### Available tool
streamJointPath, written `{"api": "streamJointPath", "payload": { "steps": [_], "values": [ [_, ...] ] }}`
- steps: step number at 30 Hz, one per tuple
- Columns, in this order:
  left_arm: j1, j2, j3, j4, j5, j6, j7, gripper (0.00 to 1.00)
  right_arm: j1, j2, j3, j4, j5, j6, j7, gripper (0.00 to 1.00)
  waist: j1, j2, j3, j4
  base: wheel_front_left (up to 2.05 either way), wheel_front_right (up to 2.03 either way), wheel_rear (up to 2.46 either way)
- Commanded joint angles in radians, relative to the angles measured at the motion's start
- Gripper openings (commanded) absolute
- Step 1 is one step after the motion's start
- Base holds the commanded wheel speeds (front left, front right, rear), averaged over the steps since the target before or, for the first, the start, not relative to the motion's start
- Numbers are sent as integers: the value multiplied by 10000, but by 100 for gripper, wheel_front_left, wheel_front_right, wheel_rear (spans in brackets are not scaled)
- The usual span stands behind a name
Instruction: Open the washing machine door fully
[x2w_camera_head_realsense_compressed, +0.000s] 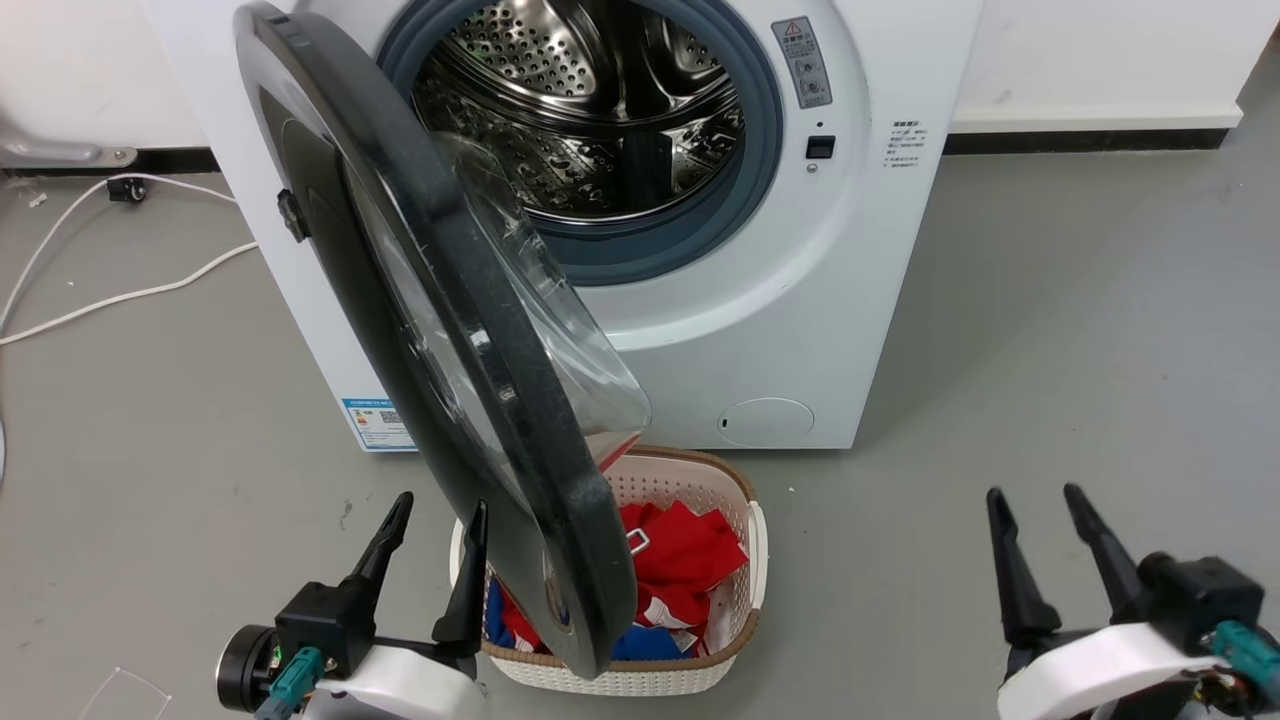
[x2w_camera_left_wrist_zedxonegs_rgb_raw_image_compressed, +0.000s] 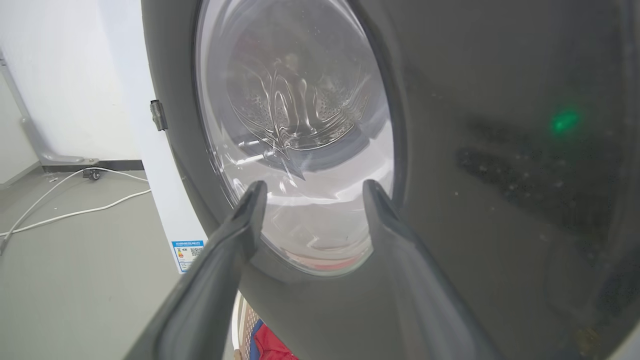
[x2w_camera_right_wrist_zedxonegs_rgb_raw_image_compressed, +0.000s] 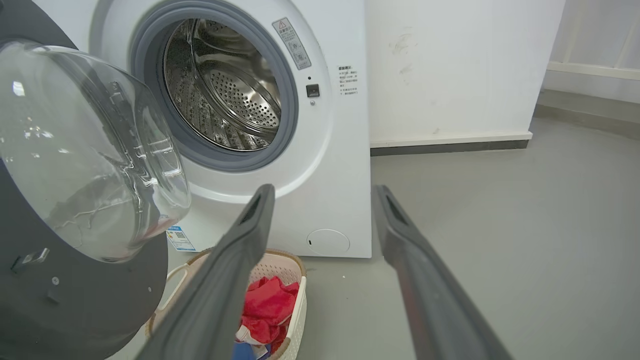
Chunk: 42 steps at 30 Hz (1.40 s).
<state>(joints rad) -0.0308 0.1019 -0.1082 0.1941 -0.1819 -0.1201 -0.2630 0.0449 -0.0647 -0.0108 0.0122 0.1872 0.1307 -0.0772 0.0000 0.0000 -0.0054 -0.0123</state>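
No word or number can be read outright. On the white front of the washing machine (x2w_camera_head_realsense_compressed: 850, 300), right of the drum opening, a grey warning label (x2w_camera_head_realsense_compressed: 802, 60) bears a red triangle sign above small pictograms and print too fine to make out. Further right is a block of small dark print (x2w_camera_head_realsense_compressed: 903, 143), also illegible. Low at the machine's left corner, a blue-bordered sticker (x2w_camera_head_realsense_compressed: 375, 424) carries what looks like a QR code and tiny text.
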Motion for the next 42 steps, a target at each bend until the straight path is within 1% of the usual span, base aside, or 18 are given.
{"api": "streamJointPath", "payload": {
  "steps": [1, 6, 17, 18, 19, 20, 26, 31, 37, 42],
  "values": [
    [-106, -8, 31, 18, -31, 29, -26, 100, 205, 59, 52, 71, -304, -1, -13, 100, 0, 0, -12, 16, 0, 0, 0],
    [-68, -10, 55, 85, -21, 46, -26, 100, 394, 141, 89, 296, -527, -1, -99, 100, 0, 0, -53, 6, 0, 0, 0],
    [-129, 45, 95, 171, 0, 67, -26, 100, 182, 160, 98, 379, -474, -1, -163, 100, 0, 0, -72, -93, 0, 0, 0],
    [-122, 47, 99, 204, -17, 75, -26, 76, 164, 160, 107, 375, -498, -1, -187, 100, 0, 0, -75, -98, 0, 0, 0],
    [-126, 54, 98, 220, -37, 75, -26, 27, 151, 161, 110, 382, -534, -1, -180, 100, 0, 0, -75, -103, 0, 0, 0],
    [-144, 70, 87, 217, -25, 75, -26, 0, 133, 160, 106, 379, -559, -1, -202, 100, 0, 0, -77, -106, 0, 0, 0],
    [-135, 78, 167, 226, -166, 130, 23, 0, 79, 161, 68, 395, -572, -1, -245, 100, 0, 0, -92, -102, 0, 0, 0],
    [-305, 271, 399, -348, -296, 286, 355, 0, 103, 160, 14, 396, -539, -1, -283, 100, 0, 0, -112, -59, 0, 0, 0],
    [-684, 411, 716, -2054, -408, 579, 717, 0, 132, 159, -42, 372, -522, -1, -231, 100, 0, 0, -114, 3, 0, 0, 0],
    [-1036, 318, 594, -3799, -362, 760, 1027, 0, 113, 160, -96, 296, -568, -1, -213, 100, 0, 0, -112, 34, 0, 0, 0]
  ]
}}
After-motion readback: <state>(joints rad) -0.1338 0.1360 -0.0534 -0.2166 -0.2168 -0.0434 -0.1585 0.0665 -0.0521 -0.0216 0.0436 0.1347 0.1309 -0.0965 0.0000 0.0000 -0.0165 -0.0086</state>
